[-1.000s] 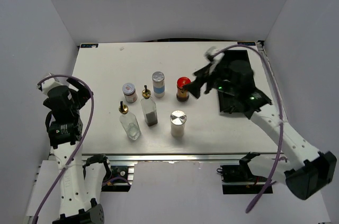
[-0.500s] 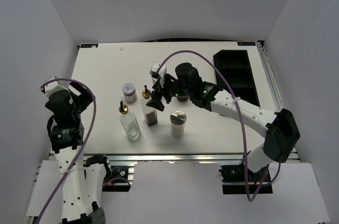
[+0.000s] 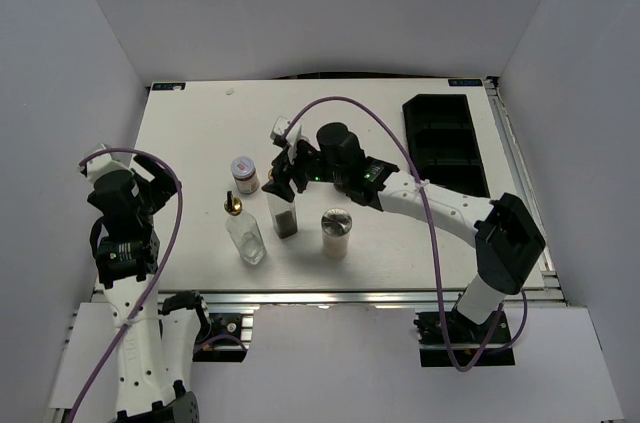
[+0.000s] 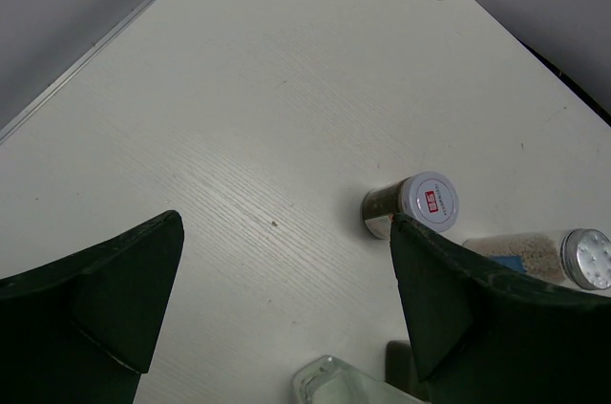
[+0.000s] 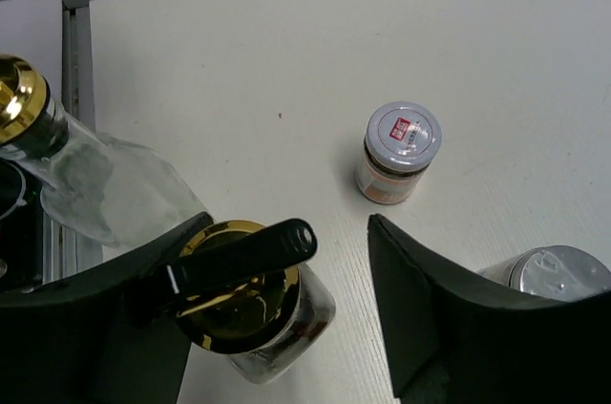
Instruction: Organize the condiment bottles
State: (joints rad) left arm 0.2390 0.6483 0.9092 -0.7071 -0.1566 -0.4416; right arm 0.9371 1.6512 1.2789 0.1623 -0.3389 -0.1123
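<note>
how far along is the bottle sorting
Done: nothing yet; no bottle shows in the tray. In hand: the right claw straddles the gold top of the dark-filled bottle, not yet shut. To do: that bottle, plus the small jar, clear bottle and silver shaker.

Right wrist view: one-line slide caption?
Right gripper, jaws open, straddles the dark-filled gold-topped bottle; the red-and-white-lidded jar stands apart beyond.
</note>
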